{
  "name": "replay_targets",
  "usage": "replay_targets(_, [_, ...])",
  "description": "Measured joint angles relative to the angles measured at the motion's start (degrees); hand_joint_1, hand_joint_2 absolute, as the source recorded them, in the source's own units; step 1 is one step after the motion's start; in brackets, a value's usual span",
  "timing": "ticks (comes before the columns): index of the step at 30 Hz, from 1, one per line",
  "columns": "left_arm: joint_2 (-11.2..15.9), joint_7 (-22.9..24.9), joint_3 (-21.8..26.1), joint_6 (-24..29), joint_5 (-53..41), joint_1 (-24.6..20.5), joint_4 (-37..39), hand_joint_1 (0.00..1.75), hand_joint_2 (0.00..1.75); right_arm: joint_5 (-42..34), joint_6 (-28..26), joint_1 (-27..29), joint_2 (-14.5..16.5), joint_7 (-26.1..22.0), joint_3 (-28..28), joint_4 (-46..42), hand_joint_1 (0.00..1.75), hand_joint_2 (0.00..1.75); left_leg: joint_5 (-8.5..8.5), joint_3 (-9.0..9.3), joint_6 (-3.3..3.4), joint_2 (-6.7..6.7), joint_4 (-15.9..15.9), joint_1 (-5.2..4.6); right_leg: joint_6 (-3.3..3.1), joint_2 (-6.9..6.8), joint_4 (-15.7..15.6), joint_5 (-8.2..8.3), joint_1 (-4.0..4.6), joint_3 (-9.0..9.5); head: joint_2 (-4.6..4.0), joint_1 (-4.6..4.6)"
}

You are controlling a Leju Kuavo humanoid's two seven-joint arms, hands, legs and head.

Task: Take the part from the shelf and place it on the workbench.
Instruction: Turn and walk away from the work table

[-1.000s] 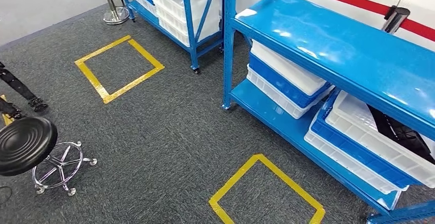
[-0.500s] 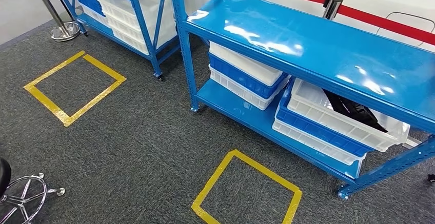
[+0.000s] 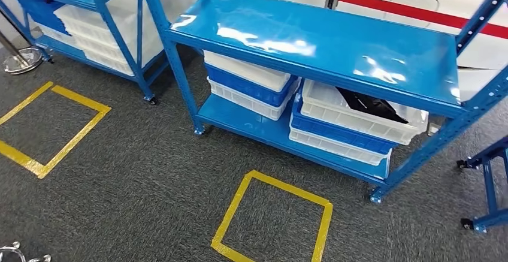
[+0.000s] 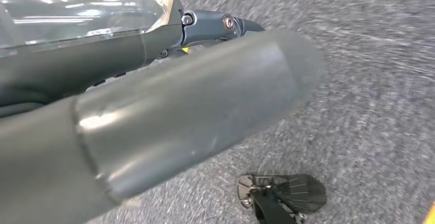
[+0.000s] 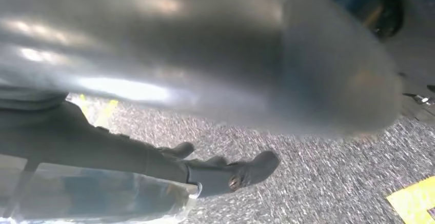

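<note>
The black part (image 3: 371,105) lying in the white bin (image 3: 359,118) on the shelf (image 3: 311,49) looks stiff, light, best gripped mid-length; both my hands are spread

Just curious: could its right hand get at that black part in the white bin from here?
Probably not yet. The black part lies in a white bin tucked under the blue shelf top, and the right hand hangs over carpet.

Three blue shelf racks (image 3: 311,46), two yellow floor squares (image 3: 272,220), two crate stacks (image 3: 353,121).
</note>
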Motion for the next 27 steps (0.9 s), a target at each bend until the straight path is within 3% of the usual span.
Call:
replay_targets(1, [-0.01, -0.04, 0.0, 0.02, 0.01, -0.14, 0.0, 0.0, 0.0, 0.01, 0.01, 0.03, 0.0, 0.0, 0.0, 0.01, 0.0, 0.0, -0.11, 0.26, -0.38, 0.36, -0.06, 0.22, -0.56, 0.76, 0.0, 0.05, -0.06, 0.0, 0.0, -0.12])
replay_targets(2, [-0.01, -0.11, 0.0, 0.01, 0.01, -0.28, 0.0, 0.0, 0.0, 0.0, 0.01, 0.09, -0.03, 0.0, 0.0, 0.01, 0.0, 0.0, -0.48, 0.4, -0.78, -0.09, 0.16, 0.48, -0.94, 1.41, -0.04, 0.08, -0.09, 0.02, 0.0, -0.15])
replay_targets(4, [-0.05, -0.31, -0.01, -0.03, 0.02, -0.39, 0.01, 0.0, 0.0, -0.01, 0.0, 0.08, -0.09, 0.01, -0.01, 0.01, 0.0, 0.0, -2.87, -0.62, -1.28, -2.93, 3.04, 0.86, -1.76, 2.64, -0.14, 0.26, -0.22, 0.31, 0.0, -0.3])
replay_targets(6, [-0.09, -0.42, -0.01, -0.08, 0.01, -0.19, 0.02, 0.0, 0.0, 0.0, -0.01, 0.01, -0.08, 0.02, -0.02, 0.01, 0.0, 0.0, -6.66, -3.81, -1.14, -5.88, 9.93, 0.89, -2.35, 3.93, -0.12, 0.41, 0.19, 0.2, 0.0, -0.45])
replay_targets(7, [-0.1, -0.45, -0.01, -0.1, 0.03, -0.05, 0.02, 0.0, 0.0, 0.01, -0.01, -0.01, -0.05, 0.02, -0.02, 0.01, 0.0, 0.0, -7.94, -5.58, -0.97, -6.48, 13.35, 0.86, -2.55, 4.73, -0.11, 0.45, 0.48, 0.15, 0.0, -0.47])
replay_targets(8, [-0.09, -0.47, 0.0, -0.11, 0.05, 0.05, 0.02, 0.0, 0.0, 0.01, -0.01, 0.02, -0.04, 0.02, -0.02, 0.01, 0.0, 0.0, -8.18, -6.81, -0.73, -6.78, 15.41, 0.82, -2.65, 5.58, -0.1, 0.48, 0.75, 0.15, 0.0, -0.47])
replay_targets(9, [-0.09, -0.5, 0.0, -0.13, 0.08, 0.1, 0.02, 0.0, 0.0, 0.02, -0.01, 0.06, -0.05, 0.02, -0.02, 0.01, 0.0, 0.0, -7.25, -7.13, -0.38, -6.96, 15.4, 0.76, -2.72, 6.44, -0.09, 0.51, 1.0, 0.19, 0.0, -0.46])
replay_targets(10, [-0.09, -0.52, 0.0, -0.15, 0.1, 0.11, 0.02, 0.0, 0.0, 0.03, -0.01, 0.11, -0.07, 0.02, -0.02, 0.01, 0.0, 0.0, -5.39, -6.46, 0.06, -7.22, 13.33, 0.64, -2.77, 7.3, -0.09, 0.54, 1.17, 0.26, 0.0, -0.46])
replay_targets(12, [-0.04, -0.56, -0.01, -0.17, 0.11, 0.09, 0.02, 0.0, 0.0, 0.06, -0.01, 0.12, 0.01, 0.02, -0.02, 0.01, 0.0, 0.0, -1.36, -3.5, 1.14, -9.32, 6.24, 0.33, -2.78, 8.79, -0.1, 0.63, 1.34, 0.35, 0.0, -0.39])
replay_targets(14, [0.05, -0.62, -0.02, -0.17, 0.14, 0.09, 0.01, 0.0, 0.0, 0.09, -0.01, 0.07, 0.22, 0.02, -0.02, 0.01, 0.0, 0.0, 0.21, -1.61, 1.91, -11.26, 1.81, -0.12, -2.54, 9.96, -0.11, 0.79, 1.19, 0.18, 0.0, -0.41])
replay_targets(15, [0.12, -0.64, -0.02, -0.17, 0.15, 0.06, 0.01, 0.0, 0.0, 0.1, -0.01, 0.08, 0.34, 0.02, -0.02, 0.01, 0.0, 0.0, 0.11, -1.38, 2.12, -11.41, 1.31, -0.34, -2.29, 10.49, -0.18, 0.94, 1.04, 0.04, 0.0, -0.45])
replay_targets(17, [0.16, -0.67, -0.01, -0.16, 0.17, -0.01, 0.0, 0.0, 0.0, 0.12, -0.01, 0.17, 0.45, 0.02, -0.02, 0.01, 0.0, 0.0, 0.72, -0.95, 2.47, -10.06, 0.27, -0.51, -1.77, 10.97, -0.28, 1.2, 0.96, -0.46, 0.0, -0.59])
replay_targets(19, [0.11, -0.7, 0.01, -0.17, 0.17, -0.05, 0.0, 0.0, 0.0, 0.12, -0.01, 0.17, 0.41, 0.02, -0.02, 0.01, 0.0, 0.0, 1.56, -0.3, 2.73, -8.54, -1.33, -0.29, -1.69, 8.44, 1.67, 0.22, 1.23, -1.87, 0.0, -0.42])
replay_targets(21, [0.08, -0.71, 0.02, -0.18, 0.17, 0.05, 0.0, 0.0, 0.0, 0.12, -0.01, 0.01, 0.28, 0.02, -0.02, 0.01, 0.0, 0.0, 1.92, -0.06, 2.83, -6.83, -2.07, -0.21, -1.94, 5.35, 7.55, -2.6, 1.16, -4.88, 0.0, -0.16])
replay_targets(23, [0.08, -0.7, 0.02, -0.19, 0.17, 0.14, 0.0, 0.0, 0.0, 0.12, -0.01, -0.04, 0.21, 0.02, -0.02, 0.01, 0.0, 0.0, 1.89, -0.16, 2.81, -4.96, -2.06, -0.16, -1.54, 4.58, 13.49, -4.72, 0.62, -7.69, 0.0, -0.02])
replay_targets(24, [0.05, -0.69, 0.02, -0.19, 0.17, 0.15, 0.0, 0.0, 0.0, 0.12, -0.02, -0.01, 0.14, 0.02, -0.02, 0.01, 0.0, 0.0, 1.81, -0.17, 2.68, -4.06, -2.02, -0.05, -0.93, 4.37, 14.06, -4.6, 0.22, -7.8, 0.0, -0.03])
replay_targets(25, [0.01, -0.69, 0.02, -0.19, 0.17, 0.15, 0.0, 0.0, 0.0, 0.13, -0.03, 0.0, 0.04, 0.02, -0.02, 0.01, 0.0, 0.0, 1.69, -0.16, 2.45, -3.25, -1.9, 0.11, -0.1, 3.97, 12.47, -3.67, -0.19, -6.74, 0.0, -0.01])
replay_targets(27, [-0.05, -0.69, 0.02, -0.19, 0.17, 0.16, -0.01, 0.0, 0.0, 0.18, -0.05, -0.02, -0.11, 0.02, -0.02, 0.01, 0.0, 0.0, 1.12, -0.2, 1.54, -1.85, -1.21, 0.38, 1.55, 1.73, 5.21, -1.21, -0.81, -2.49, 0.0, 0.09])
